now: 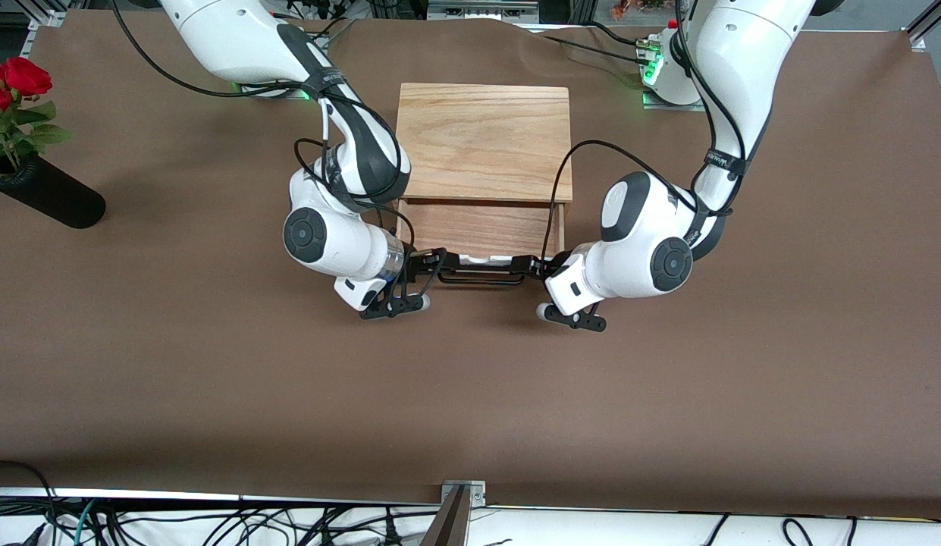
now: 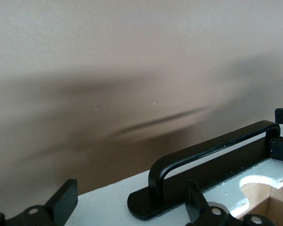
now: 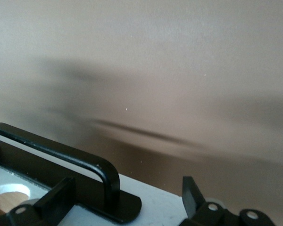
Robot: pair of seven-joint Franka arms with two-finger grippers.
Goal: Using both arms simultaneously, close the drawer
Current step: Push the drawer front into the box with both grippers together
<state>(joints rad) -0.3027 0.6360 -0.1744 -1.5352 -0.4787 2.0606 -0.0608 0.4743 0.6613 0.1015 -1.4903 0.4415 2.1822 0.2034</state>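
Observation:
The drawer (image 1: 481, 227) stands pulled out of the oak-grain box (image 1: 485, 140) toward the front camera. Its white front panel (image 1: 481, 260) carries the black wire handle (image 1: 481, 280). My right gripper (image 1: 431, 263) is open at the panel's end toward the right arm. In the right wrist view my right gripper (image 3: 127, 205) spans the white panel (image 3: 160, 205) by the handle's foot (image 3: 111, 181). My left gripper (image 1: 537, 266) is open at the panel's other end. In the left wrist view my left gripper (image 2: 129, 205) spans the panel (image 2: 101, 205) beside the handle (image 2: 212, 146). Neither gripper holds anything.
A black vase (image 1: 49, 193) with red roses (image 1: 11, 80) lies at the right arm's end of the table. The brown table (image 1: 470, 394) stretches bare toward the front camera. Cables hang below the table's front edge (image 1: 212, 523).

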